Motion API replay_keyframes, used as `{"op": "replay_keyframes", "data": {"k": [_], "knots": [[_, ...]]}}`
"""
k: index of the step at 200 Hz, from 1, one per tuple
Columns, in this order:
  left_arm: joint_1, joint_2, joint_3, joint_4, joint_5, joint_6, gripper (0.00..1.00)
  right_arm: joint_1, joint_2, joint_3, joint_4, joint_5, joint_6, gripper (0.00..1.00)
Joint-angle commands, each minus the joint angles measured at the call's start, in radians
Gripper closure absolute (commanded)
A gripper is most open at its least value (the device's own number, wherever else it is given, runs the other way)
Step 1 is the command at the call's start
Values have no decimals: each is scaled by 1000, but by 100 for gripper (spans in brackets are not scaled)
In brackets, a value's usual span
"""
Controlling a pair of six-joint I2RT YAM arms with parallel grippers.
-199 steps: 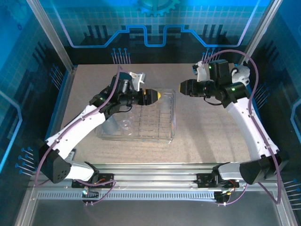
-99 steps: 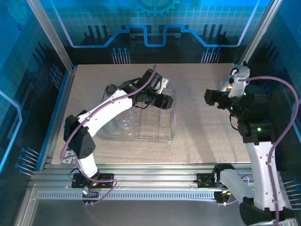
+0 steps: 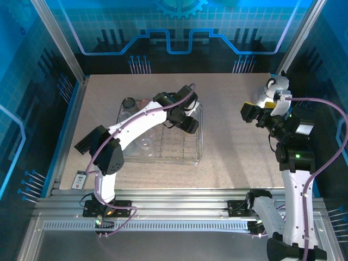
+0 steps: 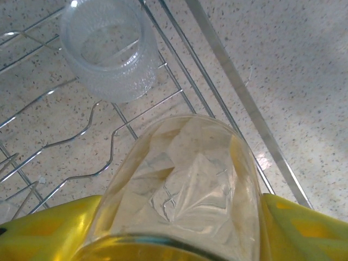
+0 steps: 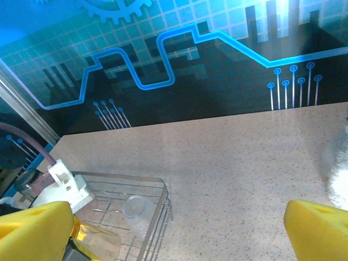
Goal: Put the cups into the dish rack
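Presently the left gripper [image 4: 174, 231] is pinching a clear cup [image 4: 187, 179] over the dish rack [image 4: 242, 95]; the right gripper [image 5: 176, 223] is gaping, empty.

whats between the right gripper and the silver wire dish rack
Nothing stands there: just bare speckled tabletop runs from the right gripper to the silver wire dish rack, as the top external view shows.

Clear cup [image 4: 185, 190], silver rack [image 4: 240, 98], beige speckled table [image 4: 310, 54], blue-lined dark backdrop [image 5: 163, 103].
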Motion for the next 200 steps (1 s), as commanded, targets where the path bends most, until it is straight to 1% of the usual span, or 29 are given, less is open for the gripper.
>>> {"op": "replay_keyframes", "data": {"k": [1,32,67,99,158,200], "knots": [[-11,21,39,-40,-33,29,59,-9,-4,-13,6,77,3,0],[-13,59,47,-30,-32,34,58,-13,6,-19,3,74,18,0],[-12,98,48,-7,-30,58,56,-21,10,-11,-12,125,16,0],[-15,129,70,-11,-30,73,54,-27,10,-17,-8,126,18,0],[-18,178,119,-30,-78,79,46,-32,13,-35,-7,138,21,0],[-29,230,191,-77,-126,105,43,-33,21,-28,-15,174,26,0]]}}
